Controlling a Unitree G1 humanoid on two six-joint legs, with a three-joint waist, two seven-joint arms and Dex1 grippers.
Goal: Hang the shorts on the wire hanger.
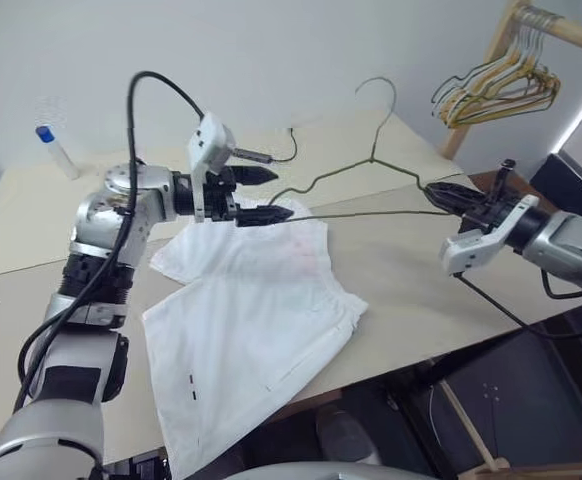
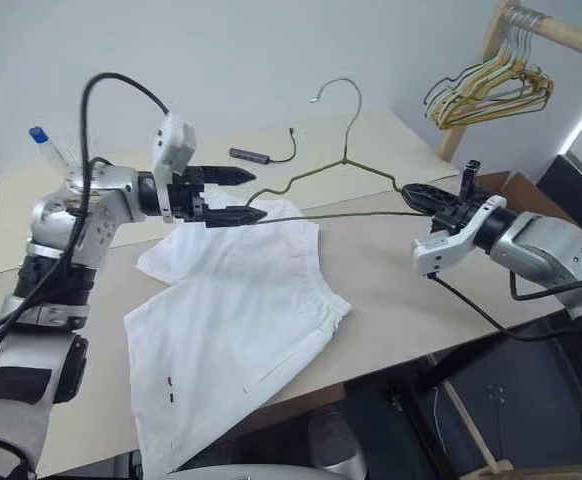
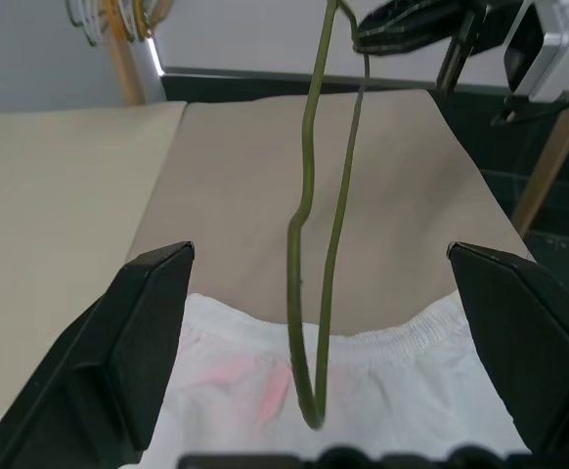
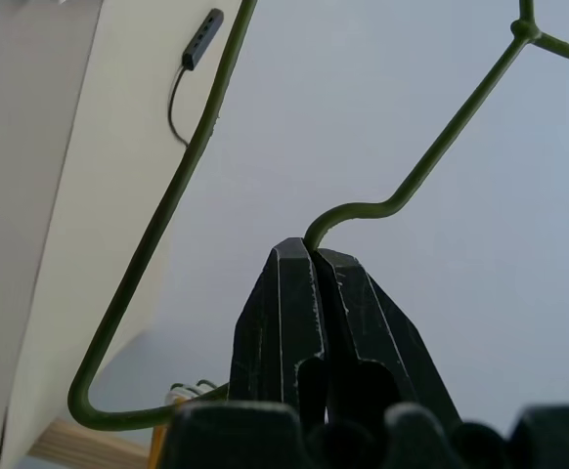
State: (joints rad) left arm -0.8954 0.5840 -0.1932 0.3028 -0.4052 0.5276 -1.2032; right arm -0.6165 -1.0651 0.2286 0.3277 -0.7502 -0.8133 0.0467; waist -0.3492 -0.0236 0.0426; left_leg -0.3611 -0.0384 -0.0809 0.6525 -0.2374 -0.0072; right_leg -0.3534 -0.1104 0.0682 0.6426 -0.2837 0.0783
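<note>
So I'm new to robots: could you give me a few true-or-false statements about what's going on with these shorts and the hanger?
1. The right gripper is shut on the wire hanger. True.
2. The shorts already hang on the hanger. False: they lie flat on the table.
3. The left gripper is open, with the hanger's far corner between its fingers. True.
4. The hanger lies flat on the table. False: it is held up in the air.
5. A bunch of hangers hangs on a wooden rail. True.

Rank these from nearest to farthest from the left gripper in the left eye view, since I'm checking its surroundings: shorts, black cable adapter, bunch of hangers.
From the left gripper:
1. shorts, just below it.
2. black cable adapter, behind it.
3. bunch of hangers, on the far rail.
</note>
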